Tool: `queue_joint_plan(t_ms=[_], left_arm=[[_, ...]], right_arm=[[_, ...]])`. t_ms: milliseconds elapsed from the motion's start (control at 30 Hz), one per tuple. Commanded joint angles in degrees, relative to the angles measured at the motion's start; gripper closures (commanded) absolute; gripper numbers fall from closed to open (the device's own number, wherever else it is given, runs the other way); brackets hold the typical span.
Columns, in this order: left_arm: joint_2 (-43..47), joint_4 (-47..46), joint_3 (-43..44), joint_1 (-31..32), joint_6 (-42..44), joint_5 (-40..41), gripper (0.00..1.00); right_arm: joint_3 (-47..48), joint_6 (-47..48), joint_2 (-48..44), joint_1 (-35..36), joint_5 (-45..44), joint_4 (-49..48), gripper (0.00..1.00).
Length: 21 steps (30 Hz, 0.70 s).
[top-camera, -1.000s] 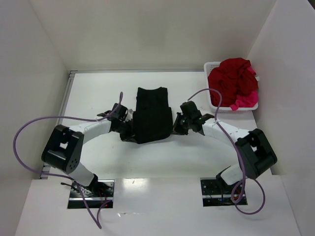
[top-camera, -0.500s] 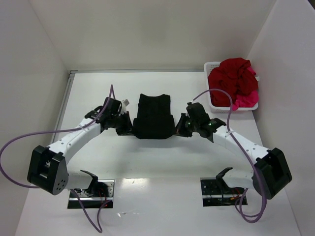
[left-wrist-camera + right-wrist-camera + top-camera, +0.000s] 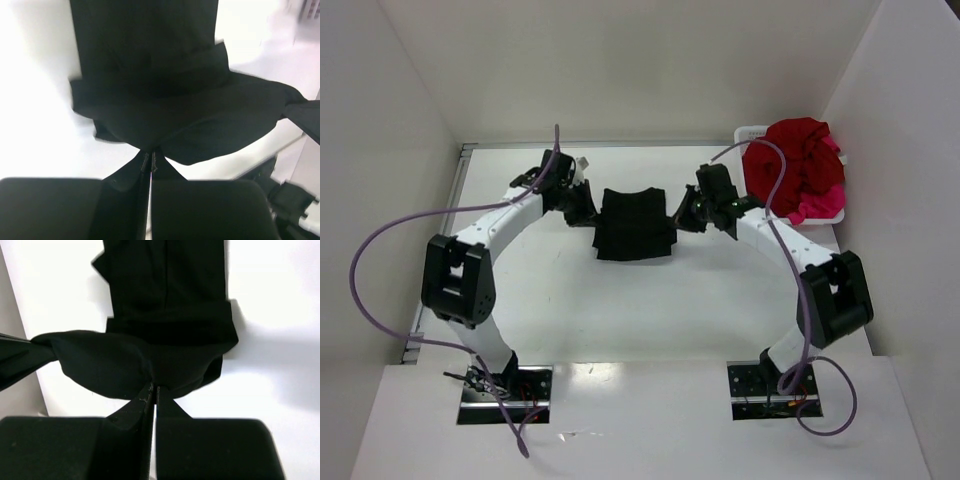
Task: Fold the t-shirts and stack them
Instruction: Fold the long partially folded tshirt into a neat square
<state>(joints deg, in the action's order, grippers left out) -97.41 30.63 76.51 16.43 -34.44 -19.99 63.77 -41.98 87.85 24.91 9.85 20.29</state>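
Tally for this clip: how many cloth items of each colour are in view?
black shirt: 1
dark red cloth: 1 heap in the basket; separate shirts cannot be told
pink cloth: 1 piece showing in the same basket
Total: 3 colour groups

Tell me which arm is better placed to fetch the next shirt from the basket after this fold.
Right, probably. The right gripper sits nearer the basket of red and pink shirts; the left gripper pinches the far side of the black t-shirt, which lies between it and the basket.
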Motion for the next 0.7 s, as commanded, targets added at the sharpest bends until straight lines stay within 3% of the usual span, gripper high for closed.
queue_joint_plan(t_ms=[0,367,667], left_arm=[[-4.1,-0.66,6.62,-1.57,2.61,-1.46,1.0],[-11.92,-0.05,17.18,-4.3,4.99,-6.99,1.0],[-4.92,-1.28,6.66,-4.3,4.99,-7.61,1.0]], right_arm=[[6.36,4.09,4.59,-2.13,-0.79,-2.8,1.0],[15.69,6.56,11.81,-4.34,3.86,-3.94,1.0],[8.93,6.03,7.0,-4.34,6.76,-4.56,1.0]])
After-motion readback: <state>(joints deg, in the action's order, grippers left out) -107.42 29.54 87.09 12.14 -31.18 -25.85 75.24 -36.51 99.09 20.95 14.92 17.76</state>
